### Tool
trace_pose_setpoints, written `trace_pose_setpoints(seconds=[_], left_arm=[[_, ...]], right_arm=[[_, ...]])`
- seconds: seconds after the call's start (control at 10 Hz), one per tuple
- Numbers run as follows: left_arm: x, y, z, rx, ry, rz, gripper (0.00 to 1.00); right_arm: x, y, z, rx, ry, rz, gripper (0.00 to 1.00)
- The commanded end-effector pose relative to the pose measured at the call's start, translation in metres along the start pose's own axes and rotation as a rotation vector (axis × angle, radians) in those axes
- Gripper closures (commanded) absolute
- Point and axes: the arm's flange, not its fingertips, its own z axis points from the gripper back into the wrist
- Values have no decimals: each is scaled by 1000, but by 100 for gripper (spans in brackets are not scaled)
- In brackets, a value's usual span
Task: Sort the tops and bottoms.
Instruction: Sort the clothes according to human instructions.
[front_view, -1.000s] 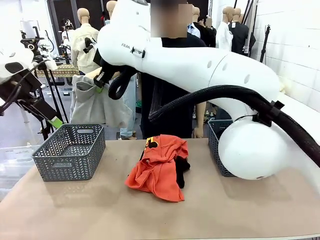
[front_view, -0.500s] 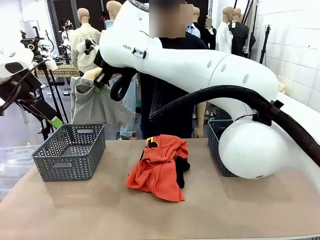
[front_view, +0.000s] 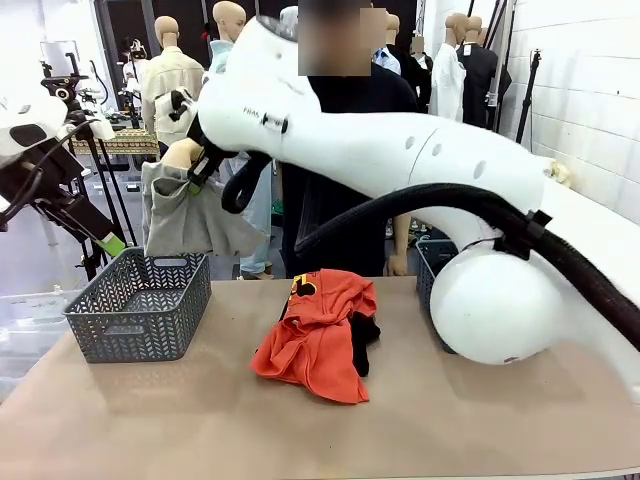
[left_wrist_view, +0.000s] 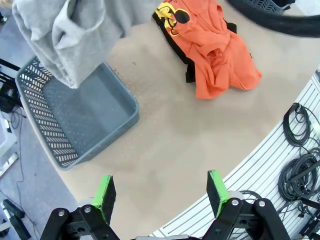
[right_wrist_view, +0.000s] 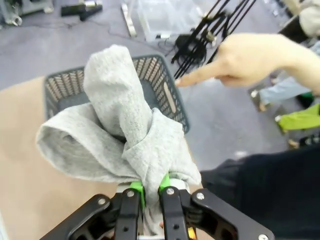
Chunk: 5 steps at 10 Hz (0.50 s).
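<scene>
A light grey top (front_view: 185, 215) hangs from my right gripper (front_view: 203, 165), which is shut on it, above and just behind the left grey basket (front_view: 140, 300). In the right wrist view the right gripper (right_wrist_view: 150, 187) pinches the grey top (right_wrist_view: 125, 135) over that basket (right_wrist_view: 60, 87), and a person's hand (right_wrist_view: 245, 57) points toward the basket. The orange-red top (front_view: 320, 335) lies crumpled mid-table on a black garment (front_view: 366, 335) that peeks out beneath it. My left gripper (left_wrist_view: 160, 190) is open and holds nothing, high above the table's near-left corner, looking down on the basket (left_wrist_view: 75, 115) and the orange-red top (left_wrist_view: 215, 45).
A second grey basket (front_view: 432, 275) stands at the right of the table, half hidden by my right arm's base. The person stands at the far side, one hand (front_view: 180, 152) beside the hanging top. Bare tabletop (front_view: 150, 420) spreads along the front.
My right arm has carried the grey top slightly lower, closer over the left basket. The left gripper and the pile on the table have not moved.
</scene>
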Motion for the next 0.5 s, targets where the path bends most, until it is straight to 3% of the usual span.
trace_pose_setpoints(seconds=[0.0,0.4], left_arm=[[-1,1,1,3,-1,10,5],[-1,1,1,3,-1,10,5]], right_arm=[[58,-47,-58,1,-100,91,100],[106,-65,-126,37,-262,241,100]])
